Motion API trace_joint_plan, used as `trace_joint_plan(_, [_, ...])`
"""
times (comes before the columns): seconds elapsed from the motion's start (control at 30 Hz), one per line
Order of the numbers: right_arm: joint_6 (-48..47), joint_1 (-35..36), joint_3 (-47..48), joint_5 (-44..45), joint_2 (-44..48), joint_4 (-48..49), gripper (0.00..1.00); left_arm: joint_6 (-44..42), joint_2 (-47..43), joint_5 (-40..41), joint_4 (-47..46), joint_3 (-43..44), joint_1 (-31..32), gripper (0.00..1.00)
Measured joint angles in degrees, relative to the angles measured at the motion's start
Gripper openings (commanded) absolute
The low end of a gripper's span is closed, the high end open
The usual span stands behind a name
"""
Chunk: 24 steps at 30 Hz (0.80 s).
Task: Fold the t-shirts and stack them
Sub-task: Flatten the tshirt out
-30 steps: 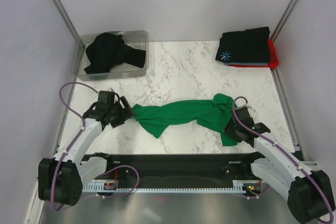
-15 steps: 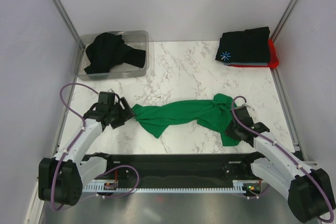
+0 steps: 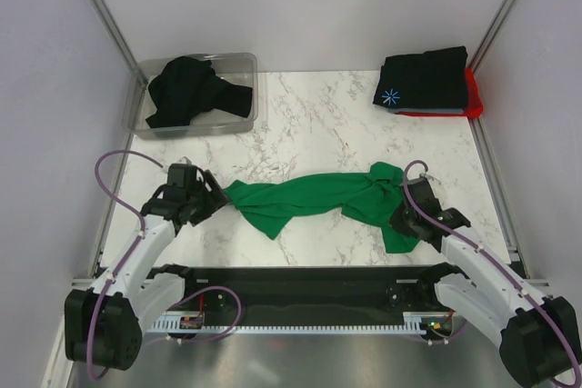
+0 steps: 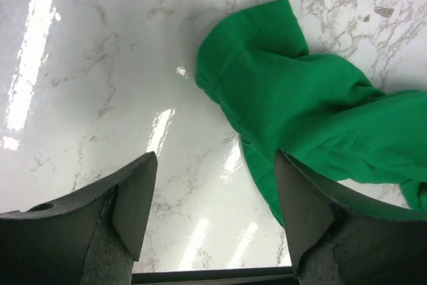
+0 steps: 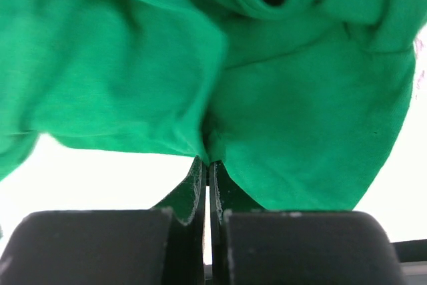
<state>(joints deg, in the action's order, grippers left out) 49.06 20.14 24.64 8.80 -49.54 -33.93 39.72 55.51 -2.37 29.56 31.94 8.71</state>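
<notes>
The green shirt (image 3: 309, 199) lies bunched like a rope on the surface (image 3: 309, 124), stretched between the two tools. The right tool (image 5: 207, 165) is closed at the shirt's right end. Cloth gathers into its tips, so it seems to pinch a thin fold, though the contact itself is hidden. The left tool (image 4: 213, 191) stands wide open and empty, with the shirt's left end just ahead of its fingers. The cloth is light and limp and will sag and slip. That edge is the best hold, taken deep.

Parted fingers (image 4: 133, 198) hang over the green t-shirt (image 4: 300, 105).
</notes>
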Motion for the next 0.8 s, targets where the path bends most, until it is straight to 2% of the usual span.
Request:
trace_joint_plan(0.2, [-0.8, 0.0, 5.8, -0.3, 1.7, -2.0, 0.0, 4.1, -6.6, 2.9, -0.7, -4.5, -0.2, 0.76])
trace_joint_plan(0.37, [-1.5, 0.0, 10.0, -0.8, 1.8, -3.0, 0.0, 7.8, -7.7, 2.9, -5.1, -9.2, -0.4, 0.72])
trace_joint_plan(0.6, [-2.3, 0.0, 10.4, -1.0, 1.6, -4.0, 0.0, 9.3, -0.4, 2.8, -11.9, -10.9, -0.8, 0.72])
trace_joint_plan(0.8, [-2.7, 0.0, 10.4, -1.0, 1.1, -4.1, 0.0, 9.4, 7.0, 2.4, -18.1, -8.4, -1.0, 0.7])
